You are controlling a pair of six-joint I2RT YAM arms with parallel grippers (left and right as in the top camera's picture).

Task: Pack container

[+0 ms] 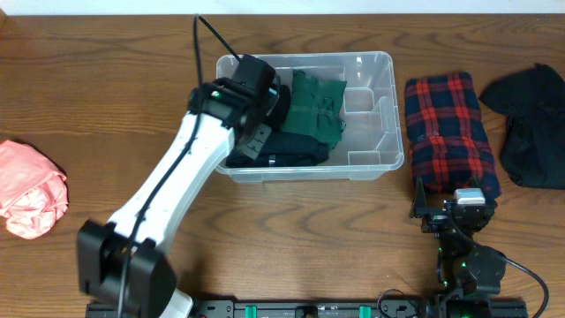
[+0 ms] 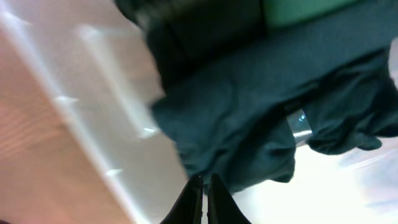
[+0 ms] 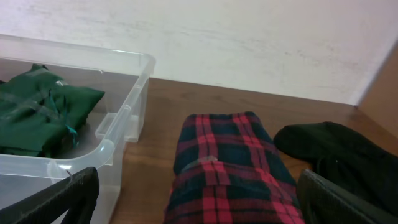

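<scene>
I see the clear container [image 1: 381,132] at the back of the counter [image 1: 106,88]. A green cloth [image 1: 313,106] and a dark cloth [image 1: 291,148] lie inside it. My left fingers [image 2: 199,199] are closed together over its left end. A red checked cloth [image 1: 450,132] lies just right of it. My right fingers [image 3: 68,199] are wide open, in front and right of it.

The left gripper [image 2: 204,198], fingertips together, is hovering over a dark garment [image 2: 249,118]. The garment is lying in the container [image 2: 102,112] beside a green cloth [image 2: 305,7].
</scene>
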